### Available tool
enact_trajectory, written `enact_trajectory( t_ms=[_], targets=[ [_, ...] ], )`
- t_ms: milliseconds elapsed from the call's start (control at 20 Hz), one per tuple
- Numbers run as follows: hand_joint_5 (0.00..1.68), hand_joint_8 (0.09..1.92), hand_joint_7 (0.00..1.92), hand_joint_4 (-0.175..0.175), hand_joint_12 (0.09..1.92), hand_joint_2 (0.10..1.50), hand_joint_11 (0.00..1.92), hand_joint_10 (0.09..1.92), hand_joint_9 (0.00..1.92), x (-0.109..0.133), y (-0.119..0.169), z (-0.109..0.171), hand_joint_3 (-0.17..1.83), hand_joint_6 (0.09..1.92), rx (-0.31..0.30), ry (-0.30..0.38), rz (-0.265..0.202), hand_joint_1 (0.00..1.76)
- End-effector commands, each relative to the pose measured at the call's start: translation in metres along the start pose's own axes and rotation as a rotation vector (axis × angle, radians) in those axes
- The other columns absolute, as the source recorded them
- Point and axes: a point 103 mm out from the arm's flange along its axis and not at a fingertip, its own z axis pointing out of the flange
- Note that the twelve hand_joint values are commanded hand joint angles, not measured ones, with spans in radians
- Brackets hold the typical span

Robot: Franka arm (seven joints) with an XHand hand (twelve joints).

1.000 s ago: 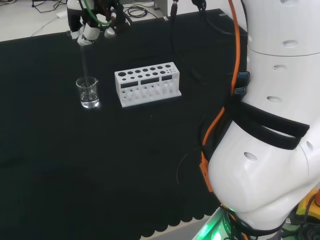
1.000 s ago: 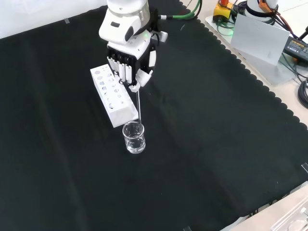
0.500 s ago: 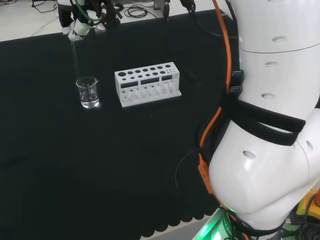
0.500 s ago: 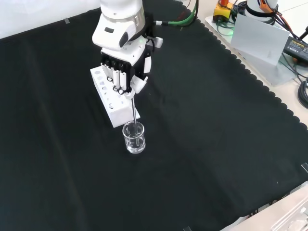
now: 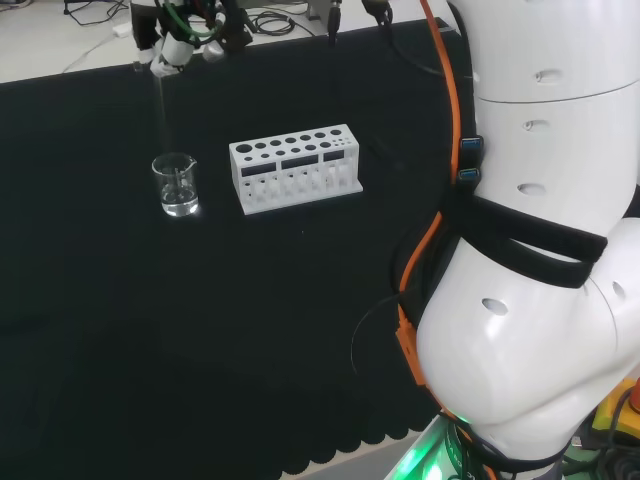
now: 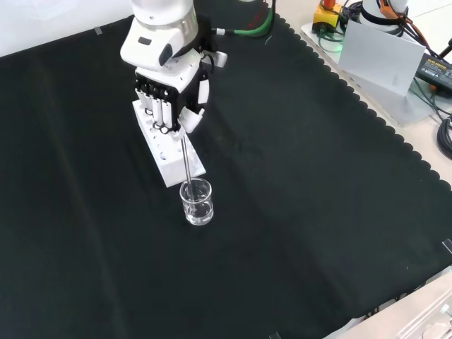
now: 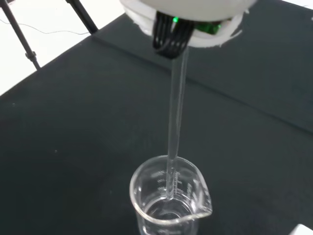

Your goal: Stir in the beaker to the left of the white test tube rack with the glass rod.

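A clear glass beaker (image 6: 196, 202) with a little clear liquid stands on the black cloth at the near end of the white test tube rack (image 6: 169, 157) in the front view. In the head view the beaker (image 5: 176, 186) is left of the rack (image 5: 295, 168). The hand (image 6: 167, 90) hangs above the beaker, shut on the top of a glass rod (image 6: 186, 161). The rod (image 5: 163, 115) slants down from the hand (image 5: 176, 42). In the wrist view the rod (image 7: 174, 122) ends inside the beaker (image 7: 168, 201), well below the rim.
The arm's big white links (image 5: 540, 250) stand at the right of the head view. Cables and a grey box (image 6: 381, 53) lie off the cloth's scalloped edge at the front view's upper right. Open black cloth (image 6: 318, 212) lies around the beaker.
In the front view the hand has moved to the left, tilting the rod; the rod's lower end stays in the beaker. Beaker and rack have not moved.
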Motion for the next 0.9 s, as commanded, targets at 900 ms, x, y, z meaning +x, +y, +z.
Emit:
enact_trajectory(
  t_ms=[900],
  targets=[
    [1.30, 1.07, 1.21, -0.175, 0.89, 0.69, 1.57, 0.93, 1.57, 0.037, -0.027, 0.018, 0.65, 0.33, 0.039, 0.010, -0.040, 1.32]
  ],
)
